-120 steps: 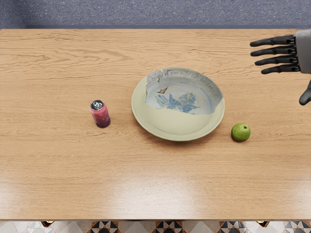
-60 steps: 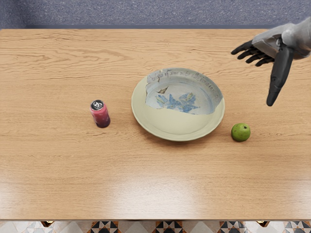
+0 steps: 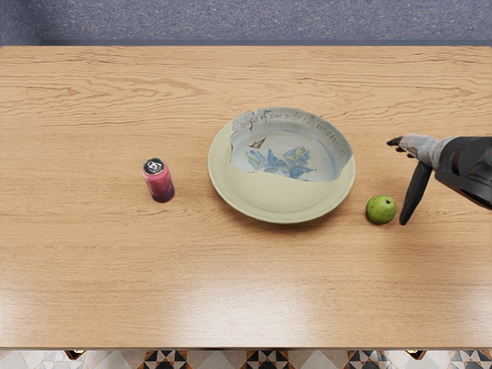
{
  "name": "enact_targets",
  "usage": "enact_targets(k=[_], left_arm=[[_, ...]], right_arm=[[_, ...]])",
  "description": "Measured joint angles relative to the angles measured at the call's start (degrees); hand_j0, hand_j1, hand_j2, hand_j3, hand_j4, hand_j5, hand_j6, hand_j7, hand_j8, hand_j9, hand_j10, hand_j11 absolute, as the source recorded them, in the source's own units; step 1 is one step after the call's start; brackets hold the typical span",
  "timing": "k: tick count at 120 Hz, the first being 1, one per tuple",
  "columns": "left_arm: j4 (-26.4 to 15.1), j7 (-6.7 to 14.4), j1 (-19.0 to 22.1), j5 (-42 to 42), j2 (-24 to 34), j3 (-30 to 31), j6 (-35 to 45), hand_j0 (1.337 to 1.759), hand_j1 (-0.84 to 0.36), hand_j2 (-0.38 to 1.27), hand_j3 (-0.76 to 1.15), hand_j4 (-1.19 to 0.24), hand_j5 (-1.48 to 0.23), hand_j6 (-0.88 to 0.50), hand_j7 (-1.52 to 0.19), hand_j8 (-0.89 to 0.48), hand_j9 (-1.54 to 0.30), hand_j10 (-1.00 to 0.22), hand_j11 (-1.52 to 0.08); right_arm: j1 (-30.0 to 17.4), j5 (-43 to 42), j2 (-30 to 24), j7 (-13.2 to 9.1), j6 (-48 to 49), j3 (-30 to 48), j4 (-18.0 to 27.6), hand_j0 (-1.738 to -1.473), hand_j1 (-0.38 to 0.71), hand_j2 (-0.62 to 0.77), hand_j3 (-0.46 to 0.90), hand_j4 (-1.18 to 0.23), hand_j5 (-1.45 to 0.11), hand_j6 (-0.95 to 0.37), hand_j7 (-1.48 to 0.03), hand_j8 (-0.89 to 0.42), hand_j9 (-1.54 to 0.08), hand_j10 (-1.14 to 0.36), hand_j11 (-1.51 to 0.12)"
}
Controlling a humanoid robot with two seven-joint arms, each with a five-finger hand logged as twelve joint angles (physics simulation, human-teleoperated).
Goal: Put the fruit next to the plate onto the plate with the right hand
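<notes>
A small green fruit [image 3: 380, 209] lies on the wooden table just right of the plate [image 3: 261, 201], a cream dish with a blue leaf pattern. My right hand [image 3: 407, 177] comes in from the right edge and hovers close to the fruit's right side, its fingers spread and holding nothing. The thumb points down beside the fruit, a small gap away; the other fingertips reach left above it. The left arm is out of sight.
A red drink can [image 3: 158, 180] stands upright left of the plate. The table's front edge [image 3: 246, 347] runs along the bottom, with patterned floor below it.
The right hand has dropped from the upper right corner down and slightly left, ending beside the fruit. Fruit, plate and can have not moved.
</notes>
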Motion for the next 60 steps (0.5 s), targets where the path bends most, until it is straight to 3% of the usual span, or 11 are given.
enact_targets(k=[33, 60], left_arm=[[0.01, 0.00, 0.00, 0.00, 0.00, 0.00, 0.00, 1.658, 0.35, 0.00, 0.00, 0.00, 0.00, 0.00, 0.00, 0.00, 0.00, 0.00, 0.00], [0.02, 0.00, 0.00, 0.00, 0.00, 0.00, 0.00, 1.658, 0.35, 0.00, 0.00, 0.00, 0.00, 0.00, 0.00, 0.00, 0.00, 0.00, 0.00]], right_arm=[[-4.04, -0.19, 5.79, 0.00, -9.70, 0.05, 0.32, -1.658, -0.32, 0.00, 0.00, -0.03, -0.04, -0.03, -0.04, -0.03, -0.04, -0.03, -0.04], [-7.02, -0.31, 8.36, 0.00, -12.01, -0.17, 0.34, -1.658, -0.23, -0.02, 0.00, -0.10, -0.13, -0.10, -0.13, -0.10, -0.13, -0.10, -0.13]])
